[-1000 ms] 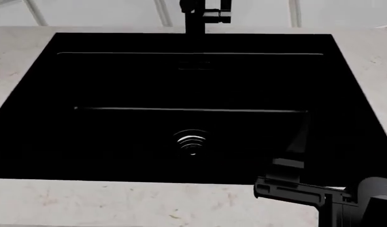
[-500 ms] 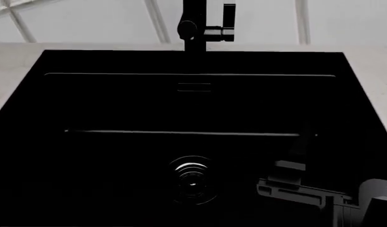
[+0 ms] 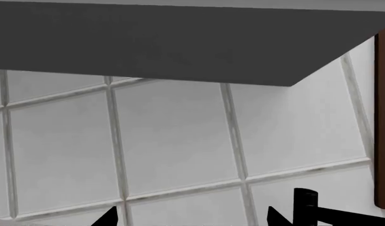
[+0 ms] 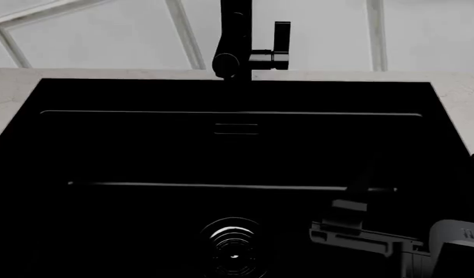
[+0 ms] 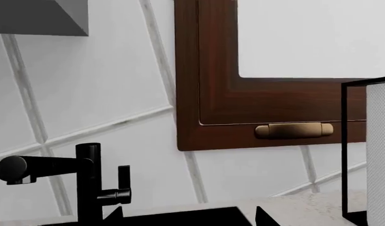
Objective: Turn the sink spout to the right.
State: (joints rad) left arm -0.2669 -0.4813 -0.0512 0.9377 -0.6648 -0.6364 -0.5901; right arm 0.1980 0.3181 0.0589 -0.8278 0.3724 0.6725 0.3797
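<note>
Head view had tilted upward within the last second, bringing the slim matte-black sink spout (image 4: 235, 40) well ahead and left of the dark grey right gripper (image 4: 359, 200), its jaw state indiscernible, spout apparently unturned.

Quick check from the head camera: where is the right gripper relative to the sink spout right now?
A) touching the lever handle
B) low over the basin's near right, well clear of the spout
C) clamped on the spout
B: the right gripper sits over the sink's near right, while the sink spout stands untouched at the back rim.
</note>
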